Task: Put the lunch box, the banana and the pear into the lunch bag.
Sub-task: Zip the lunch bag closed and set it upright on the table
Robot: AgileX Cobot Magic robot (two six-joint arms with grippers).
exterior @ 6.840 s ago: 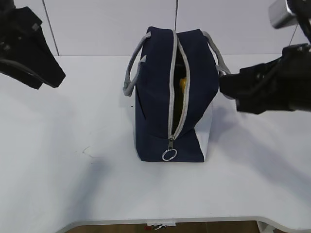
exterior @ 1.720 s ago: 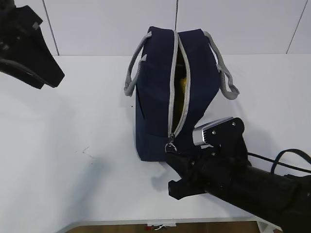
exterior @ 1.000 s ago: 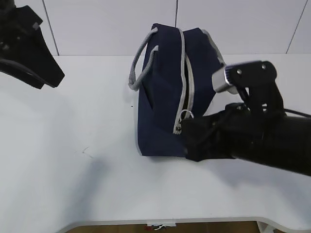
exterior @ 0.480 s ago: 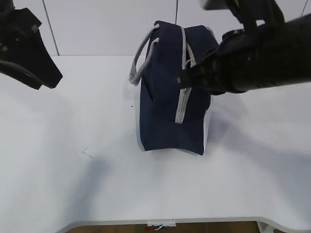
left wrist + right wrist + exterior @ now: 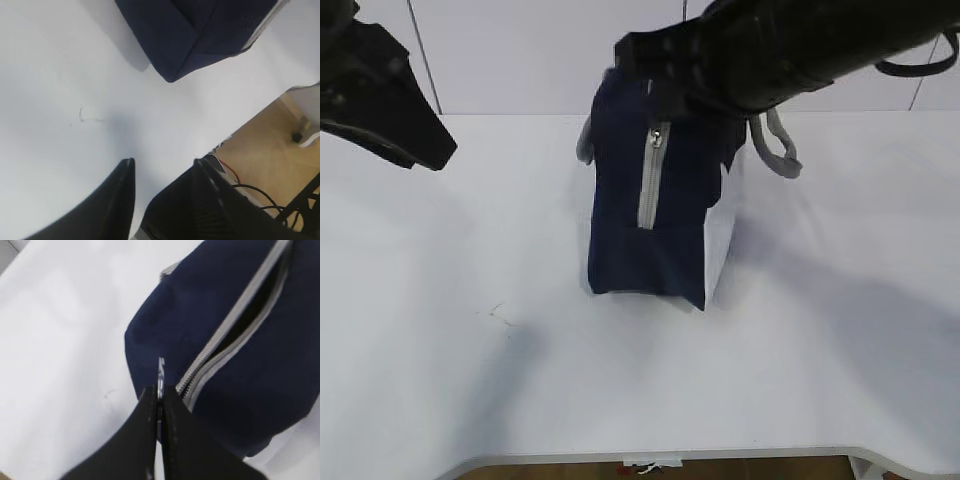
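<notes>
Standing at the centre of the white desk (image 5: 470, 380), the bag (image 5: 650, 230) leans slightly, its grey zipper (image 5: 650, 190) running down the near end. At top centre the right claw (image 5: 160, 407) is pinched together on what looks like the ring pull (image 5: 160, 376). At upper left the left claw (image 5: 162, 172) hangs apart, holding nothing.

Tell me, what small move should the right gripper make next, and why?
Probably keep drawing the ring pull along the zipper. The right gripper is shut on the ring pull, yet the wrist view shows a dark gap between the teeth, so the bag seems not fully closed.
</notes>
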